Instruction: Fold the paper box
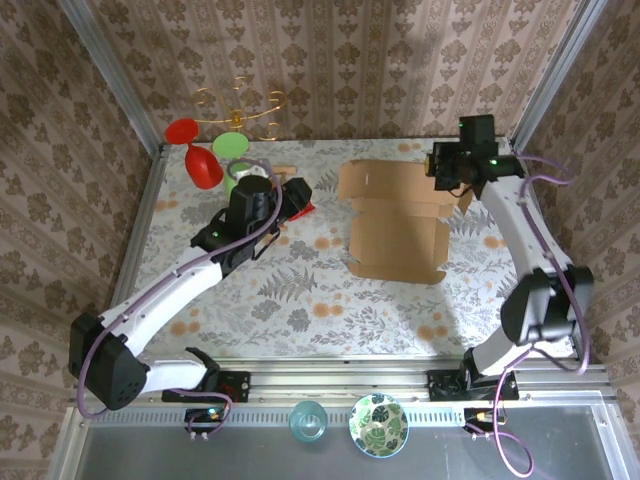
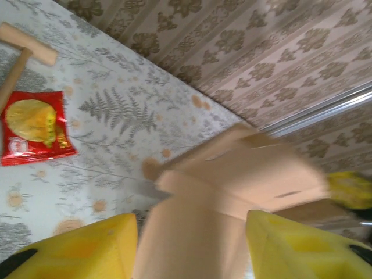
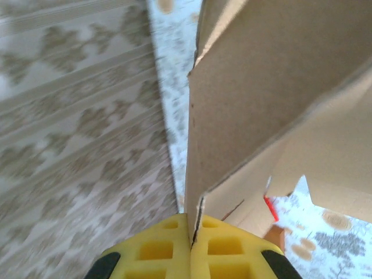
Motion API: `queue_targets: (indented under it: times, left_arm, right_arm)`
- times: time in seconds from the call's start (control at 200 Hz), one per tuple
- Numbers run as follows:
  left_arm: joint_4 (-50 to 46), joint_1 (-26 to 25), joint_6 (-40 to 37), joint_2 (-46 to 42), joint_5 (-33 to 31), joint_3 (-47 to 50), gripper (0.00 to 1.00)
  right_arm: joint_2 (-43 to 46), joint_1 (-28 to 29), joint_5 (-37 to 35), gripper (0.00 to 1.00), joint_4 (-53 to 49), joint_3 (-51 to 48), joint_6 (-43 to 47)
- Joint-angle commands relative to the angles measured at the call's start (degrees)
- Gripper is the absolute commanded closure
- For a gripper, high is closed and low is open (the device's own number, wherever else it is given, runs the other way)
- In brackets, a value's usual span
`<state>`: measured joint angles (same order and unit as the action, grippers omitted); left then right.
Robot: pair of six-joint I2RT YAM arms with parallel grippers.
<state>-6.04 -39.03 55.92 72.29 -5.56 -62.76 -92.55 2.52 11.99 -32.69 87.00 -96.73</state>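
Cardboard of this kind is probably light and stiff across its panels but bends readily along the scored creases, so the paper box [image 1: 397,235] should fold cleanly if it is taken near an edge and turned about a crease. It will likely slide on the patterned table [image 1: 300,290] unless another part is pinned down, and a hard pinch could dent the fluting. Flap edges look like the best places to grip.

The box lies mostly flat on the right half of the table, towards the far side. Its long axis seems to run near to far, with the larger slotted panel at the far end and the near edge slightly skewed.

The right gripper [image 3: 192,232] is clamped on a thin edge at the box's far right corner, and the flap there stands up from the sheet. The left gripper [image 2: 192,244] has its yellow fingers [image 2: 87,247] apart and empty, just left of the box and aimed at it.
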Motion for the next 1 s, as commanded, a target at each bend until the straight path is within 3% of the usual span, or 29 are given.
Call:
queue_targets:
  times: [0.0,0.475,0.995]
  left_arm:
    - [-5.47,-1.0,4.38,2.42,0.09,-6.02,0.43]
    - [-9.71,-4.46,8.5,28.42,6.37,-32.49,0.46]
    - [-15.82,-4.8,13.99,37.78,10.37,-37.12,0.45]
  right_arm:
    - [0.54,-0.5,2.68,1.0,5.43,0.22,-1.86]
    - [3.21,-0.72,6.27,1.0,13.42,-13.51,-1.12]
    - [1.93,-1.12,9.97,1.0,15.88,-15.41,0.7]
